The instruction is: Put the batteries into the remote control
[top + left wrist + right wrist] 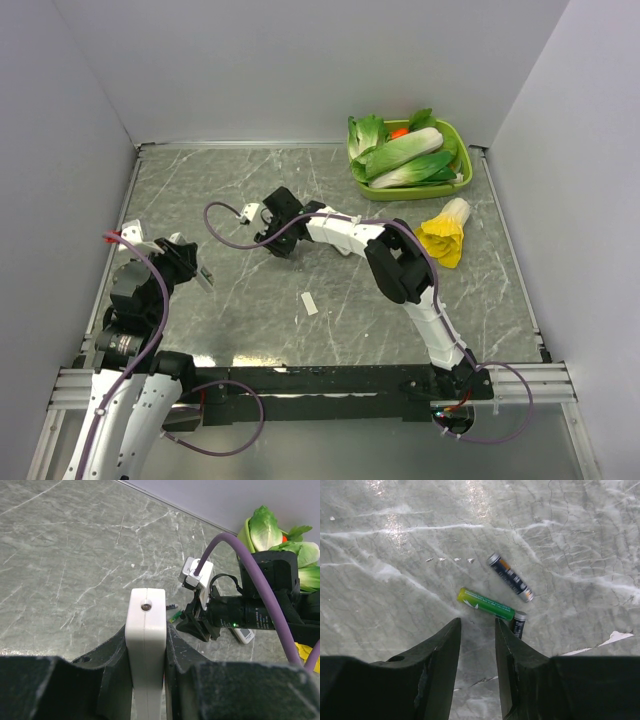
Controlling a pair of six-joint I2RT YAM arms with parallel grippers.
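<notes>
My left gripper (146,645) is shut on the white remote control (145,630), held edge-on between the fingers above the table's left side, also seen from above (190,262). My right gripper (477,622) is open and empty, tips just above the table, near the middle (280,243). One green battery (486,603) lies flat just beyond its fingertips. A dark battery (510,577) lies past it. Another dark one (519,622) is partly hidden by the right finger. The green battery also shows in the left wrist view (175,615).
A green tray (462,172) of lettuce stands at the back right, with a yellow-leaved vegetable (445,232) in front of it. A small white strip (310,304) lies on the table near the front. Another small white device (244,636) lies by the right arm.
</notes>
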